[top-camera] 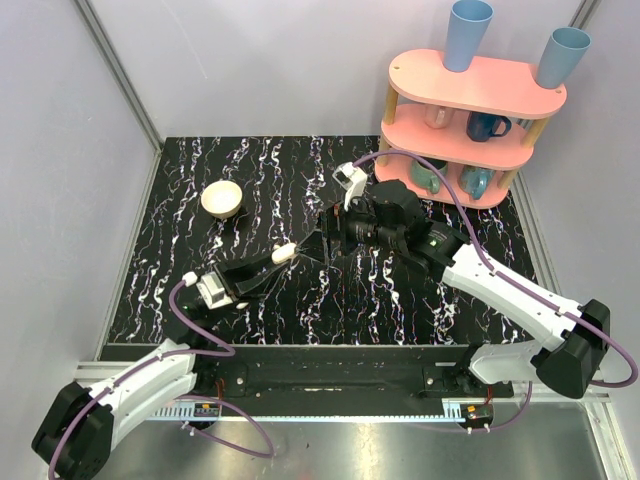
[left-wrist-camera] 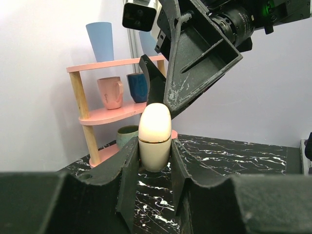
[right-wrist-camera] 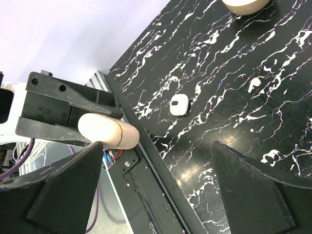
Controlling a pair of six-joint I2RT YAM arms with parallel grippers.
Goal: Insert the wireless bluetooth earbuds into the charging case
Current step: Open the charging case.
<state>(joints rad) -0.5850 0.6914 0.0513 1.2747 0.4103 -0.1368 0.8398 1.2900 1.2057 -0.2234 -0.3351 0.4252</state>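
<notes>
From the top, the left hand (top-camera: 283,253) reaches over the middle of the black marbled desk (top-camera: 300,310) with a pale object pinched at its tip. The right hand (top-camera: 322,246) sits just beside it, the two tips nearly meeting. A cream bowl (top-camera: 222,197) stands farther back on the left and a pink shelf (top-camera: 470,100) with cups at the back right.

In the left wrist view, the left hand's fingers (left-wrist-camera: 127,165) are closed snugly on the lower half of a cream capsule-shaped case (left-wrist-camera: 154,131). The case stands upright and has a thin gold seam around its middle. The right hand's dark fingers hang close above it, apart from its top.

In the right wrist view, the right hand is spread wide and holds nothing. Below it on the desk lie one tiny white earbud (right-wrist-camera: 254,84) and, near it, a small white rounded-square case (right-wrist-camera: 179,104), both untouched.
</notes>
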